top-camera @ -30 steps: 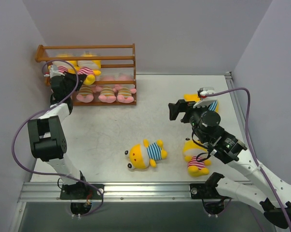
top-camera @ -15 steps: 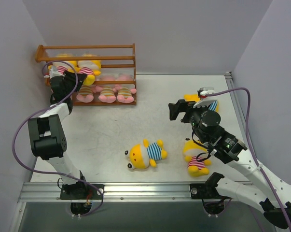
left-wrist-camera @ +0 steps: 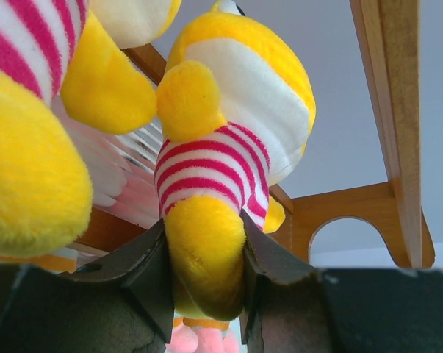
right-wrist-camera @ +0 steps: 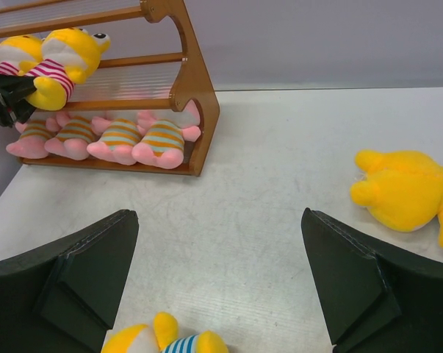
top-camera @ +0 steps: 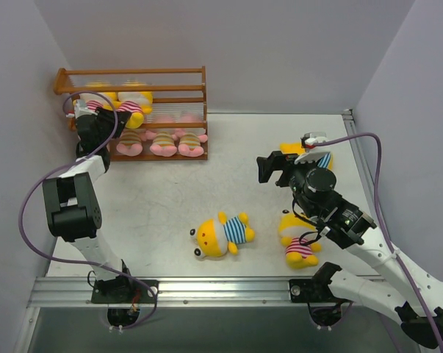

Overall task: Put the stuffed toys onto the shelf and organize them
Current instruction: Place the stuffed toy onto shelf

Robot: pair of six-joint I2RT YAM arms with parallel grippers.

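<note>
The orange-brown shelf (top-camera: 195, 92) stands at the back left. Several pink toys (top-camera: 162, 143) lie on its bottom tier. Two yellow toys in pink-striped shirts lie on the middle tier. My left gripper (left-wrist-camera: 204, 272) is shut on one leg of the right-hand one (left-wrist-camera: 228, 140), at the shelf's left end (top-camera: 107, 118). My right gripper (right-wrist-camera: 221, 279) is open and empty above the table (top-camera: 276, 168). A yellow toy in a blue-striped shirt (top-camera: 222, 234) lies in the middle of the table. Another one (right-wrist-camera: 405, 187) lies at the right. A third pink-striped yellow toy (top-camera: 298, 241) lies under my right arm.
The shelf's top tier (top-camera: 133, 73) holds nothing. Grey walls close the table (top-camera: 162, 191) at the back and on both sides. A metal rail (top-camera: 206, 290) runs along the near edge by the arm bases.
</note>
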